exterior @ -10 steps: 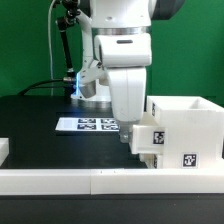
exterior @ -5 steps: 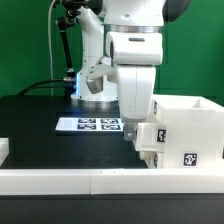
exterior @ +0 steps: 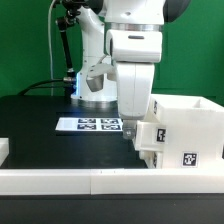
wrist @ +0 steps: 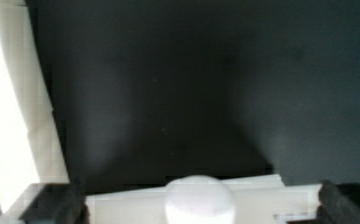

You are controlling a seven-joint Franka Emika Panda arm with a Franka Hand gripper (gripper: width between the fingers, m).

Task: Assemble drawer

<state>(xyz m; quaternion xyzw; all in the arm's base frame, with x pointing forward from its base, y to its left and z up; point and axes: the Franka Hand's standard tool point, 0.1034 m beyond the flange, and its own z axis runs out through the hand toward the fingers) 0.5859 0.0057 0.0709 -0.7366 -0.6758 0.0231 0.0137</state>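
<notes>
Here, in the exterior view, we are seeing the hand (exterior: 132, 140) reaching down beside the drawer (exterior: 185, 130), which is sitting on the black worktop (exterior: 35, 115) at that view's right behind the white rail (exterior: 100, 180); the marker board (exterior: 88, 125) is lying behind. In the wrist view, we are seeing a white drawer part (wrist: 195, 198) between dark fingers (wrist: 52, 203); we cannot tell whether they are pinching it.

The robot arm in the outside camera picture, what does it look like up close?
The glossy white, rounded robot arm has silver bands at its joints. Its boxy white hand section ends near the white plastic drawer housing. Black cables hang behind it. The fingers look black in the wrist view.
</notes>
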